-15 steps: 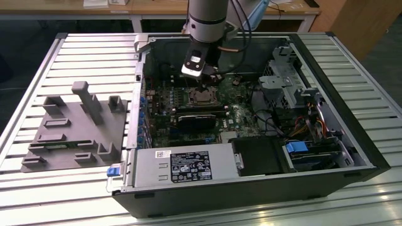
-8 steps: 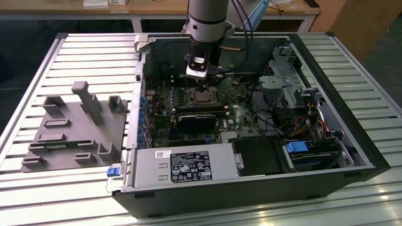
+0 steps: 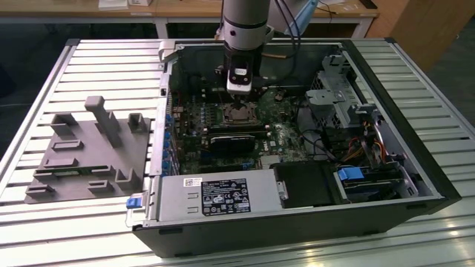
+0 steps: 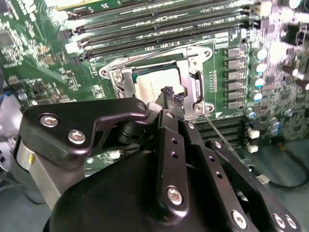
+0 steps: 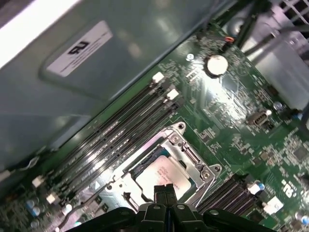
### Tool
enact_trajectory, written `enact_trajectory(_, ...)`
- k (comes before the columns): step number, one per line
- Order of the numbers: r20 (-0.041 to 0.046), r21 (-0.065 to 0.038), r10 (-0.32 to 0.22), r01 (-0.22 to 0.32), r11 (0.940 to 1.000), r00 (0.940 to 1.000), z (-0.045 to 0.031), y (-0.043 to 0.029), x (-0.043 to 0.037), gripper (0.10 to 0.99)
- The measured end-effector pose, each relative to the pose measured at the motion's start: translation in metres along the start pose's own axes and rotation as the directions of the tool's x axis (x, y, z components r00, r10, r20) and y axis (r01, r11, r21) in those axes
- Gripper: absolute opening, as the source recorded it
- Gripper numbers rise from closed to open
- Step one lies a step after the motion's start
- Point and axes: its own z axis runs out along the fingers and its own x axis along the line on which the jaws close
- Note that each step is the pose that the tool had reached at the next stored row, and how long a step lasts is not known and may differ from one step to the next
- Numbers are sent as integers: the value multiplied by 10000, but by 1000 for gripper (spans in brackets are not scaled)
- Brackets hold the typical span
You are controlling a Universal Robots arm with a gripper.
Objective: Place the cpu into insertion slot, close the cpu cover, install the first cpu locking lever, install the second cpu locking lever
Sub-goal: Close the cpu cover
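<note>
Tool: the black two-finger tool (image 5: 164,192) has its tips pressed together, and I can see nothing pinched between them.
Chip: the small square silvery-topped cpu (image 5: 161,175) lies just beneath the tips, seated in the silver-rimmed square insertion slot (image 3: 241,114).
Cover: the thin silvery windowed cpu cover (image 5: 193,163) seems to lie down around the chip.
Orientation: flat with the metal face up. It is square, so it has no long axis, and its edges run parallel to the slot rim.
Doing it well: probably lever work. Push the thin wire lever (image 4: 217,131) beside the tool slowly, keeping the tips off the chip.
</note>
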Motion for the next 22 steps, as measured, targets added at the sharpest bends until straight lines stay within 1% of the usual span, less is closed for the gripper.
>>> enact_trajectory(3, 4, 20, -520, 520, 9986, 9986, 0, 0, 0, 106)
enact_trajectory(6, 7, 39, -1062, 1062, 9943, 9943, 0, 0, 0, 106)
enact_trajectory(8, 7, 51, -1417, 1417, 9899, 9899, 1, 0, 0, 106)
enact_trajectory(11, 7, 70, -1945, 1945, 9809, 9809, 1, 0, 0, 106)
enact_trajectory(14, 3, 81, -2486, 2486, 9686, 9686, 1, 0, 0, 106)
enact_trajectory(17, -7, 86, -3003, 3003, 9538, 9538, 1, 0, 0, 106)
enact_trajectory(19, -13, 84, -3345, 3345, 9423, 9424, 2, 0, 0, 106)
enact_trajectory(22, -23, 82, -3839, 3839, 9233, 9234, 2, 0, 0, 106)
